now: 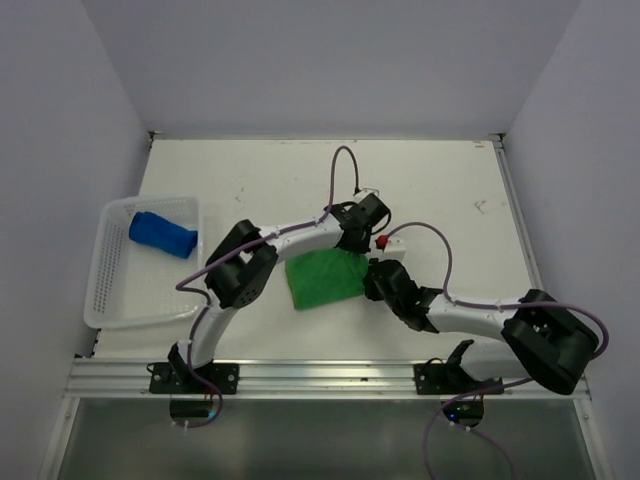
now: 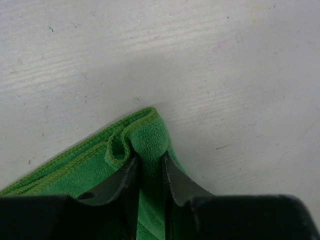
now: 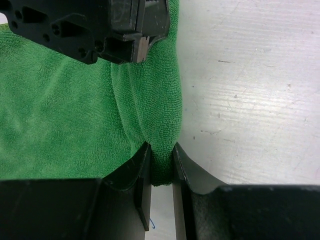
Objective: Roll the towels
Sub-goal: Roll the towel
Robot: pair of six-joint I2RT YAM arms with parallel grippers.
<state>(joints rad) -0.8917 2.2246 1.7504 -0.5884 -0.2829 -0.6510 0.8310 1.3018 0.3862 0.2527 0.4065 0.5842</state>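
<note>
A bright green towel [image 1: 320,278] lies flat on the white table in the middle, between both arms. My left gripper [image 1: 357,244] is at the towel's far right corner. In the left wrist view it [image 2: 150,157] is shut on a bunched fold of the green towel [image 2: 145,129]. My right gripper [image 1: 374,277] is at the towel's right edge, nearer to me. In the right wrist view it [image 3: 161,150] is shut on a pinched ridge of the green towel [image 3: 65,115], with the left gripper's body [image 3: 100,30] just beyond. A royal blue towel [image 1: 162,233] lies rolled in the basket.
A white plastic mesh basket [image 1: 130,300] stands at the left edge of the table. White walls close the table in at the back and on both sides. A metal rail [image 1: 320,372] with the arm bases runs along the near edge.
</note>
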